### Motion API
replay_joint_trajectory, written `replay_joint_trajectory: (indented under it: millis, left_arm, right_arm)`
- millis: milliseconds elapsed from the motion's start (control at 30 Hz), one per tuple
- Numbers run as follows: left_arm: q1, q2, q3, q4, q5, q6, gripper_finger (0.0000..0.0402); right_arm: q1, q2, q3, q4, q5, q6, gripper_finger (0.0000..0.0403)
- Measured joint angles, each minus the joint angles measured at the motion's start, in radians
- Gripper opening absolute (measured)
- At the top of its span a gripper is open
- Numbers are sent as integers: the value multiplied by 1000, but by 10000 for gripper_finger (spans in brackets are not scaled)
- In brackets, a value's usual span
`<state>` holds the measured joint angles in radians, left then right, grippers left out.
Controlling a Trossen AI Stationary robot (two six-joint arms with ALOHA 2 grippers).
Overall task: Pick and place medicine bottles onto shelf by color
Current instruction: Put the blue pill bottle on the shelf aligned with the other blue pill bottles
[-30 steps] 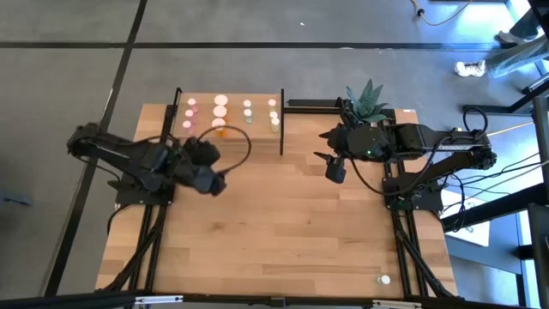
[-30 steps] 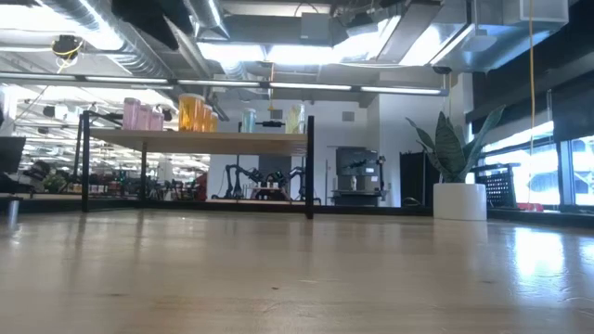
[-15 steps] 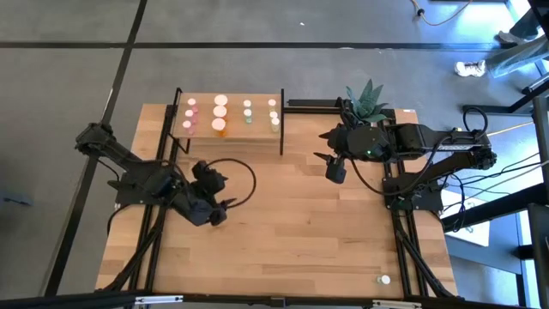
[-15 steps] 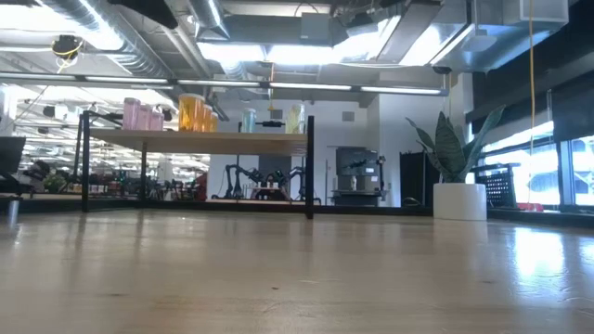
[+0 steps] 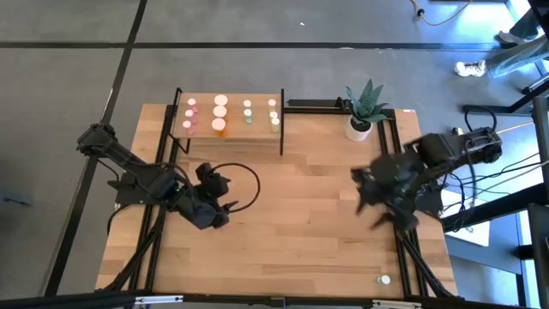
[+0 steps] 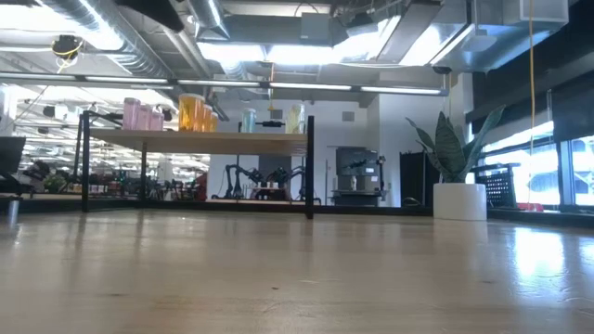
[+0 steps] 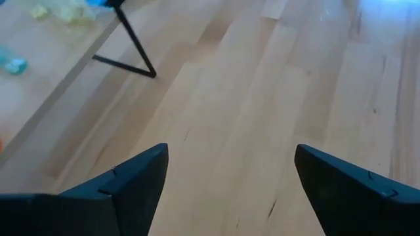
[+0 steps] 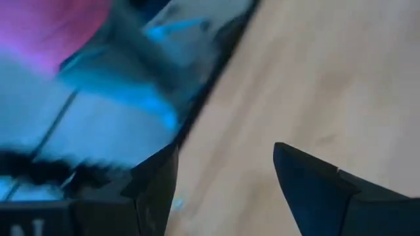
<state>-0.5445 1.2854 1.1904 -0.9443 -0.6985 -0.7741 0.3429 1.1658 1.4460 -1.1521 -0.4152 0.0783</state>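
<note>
Left fingers: the left gripper (image 5: 214,215) is hanging over bare wood on the left half of the table (image 5: 292,232), its two fingers (image 7: 131,183) spreading wide with nothing between them.
Right fingers: the right gripper (image 5: 367,199) is sitting near the table's right edge, blurred in the high view; its own wrist view is showing two fingers (image 8: 308,190) standing apart over the wood, holding nothing.
Arms: two dark arms are reaching in, one from each side of the table.
Shelf: one shelf (image 5: 230,130) is standing at the far left part of the table, well apart from both grippers; black posts are framing its corners.
Bottles on the shelf: the medicine bottles (image 5: 220,112) are sitting on the shelf top in columns; from above I am counting about ten white caps, though the glare is making an exact count uncertain. The low view is showing pink ones (image 6: 139,114) at the left, orange (image 6: 195,113) next, then green (image 6: 249,120), then yellowish (image 6: 294,119) at the right.
Stray bottle: one more small white-capped item (image 5: 385,279) is lying at the near right corner of the table.
Plant: one plant pot (image 5: 358,129) is standing at the far right, beside the shelf.
</note>
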Motion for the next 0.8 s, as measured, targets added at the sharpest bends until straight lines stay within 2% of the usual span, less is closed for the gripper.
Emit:
replay_joint_trajectory:
  millis: [100,233,433,600,800]
  left_arm:
    - [-1,0,0,22,1,35,322]
    - [0,0,0,68,0,108,323]
    - [0,0,0,135,0,200,323]
    - [0,0,0,152,1,212,324]
    - [0,0,0,154,1,210,322]
  right_arm:
    - [113,-1,0,-76,13,85,252]
    - [234,6,-1,-140,104,222,252]
    - [379,5,-68,-132,144,438,252]
    - [492,6,-206,-30,144,578,252]
    - [607,6,-342,185,144,717,252]
